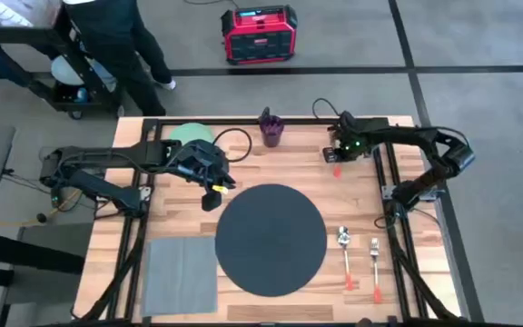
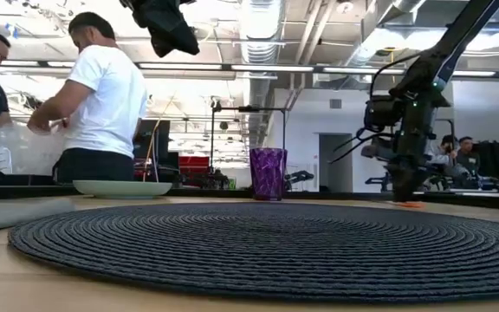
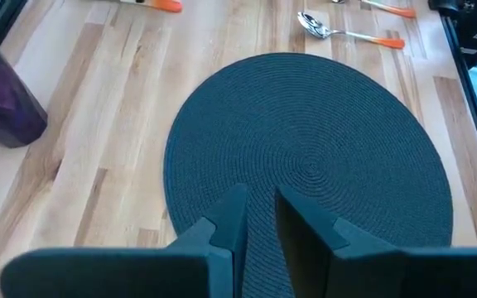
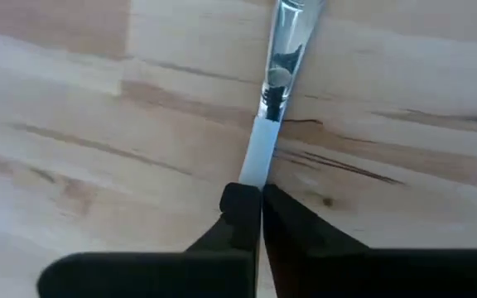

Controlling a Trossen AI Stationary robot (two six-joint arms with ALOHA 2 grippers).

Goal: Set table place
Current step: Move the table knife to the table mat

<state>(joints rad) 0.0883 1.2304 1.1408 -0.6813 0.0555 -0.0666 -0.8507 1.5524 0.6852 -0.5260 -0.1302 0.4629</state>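
Observation:
The round dark grey place mat (image 1: 271, 238) lies in the middle of the wooden table (image 1: 370, 195). A pale green plate (image 1: 192, 136) and a purple cup (image 1: 271, 127) stand at the far edge. My right gripper (image 1: 337, 156) is at the far right, shut on an orange-handled piece of cutlery (image 1: 337, 170) with a narrow silver blade (image 4: 284, 41). My left gripper (image 3: 259, 223) hovers over the mat's far left rim. Its fingers stand a narrow gap apart with nothing between them, and in the low view it (image 2: 165, 26) is high above the table. My right gripper pinches the thin pale part of the cutlery's handle between its two fingertips, coming from above and pointing down. The metal runs on away from the fingers over the wood. The orange end (image 2: 411, 205) shows at table height; whether the piece is lifted I cannot tell.
A spoon (image 1: 343, 250) and a fork (image 1: 375, 263), both orange-handled, lie right of the mat. A grey napkin (image 1: 182, 275) lies at the near left. People (image 2: 102, 95) stand beyond the far left edge. A red box (image 1: 259, 34) is on the floor behind.

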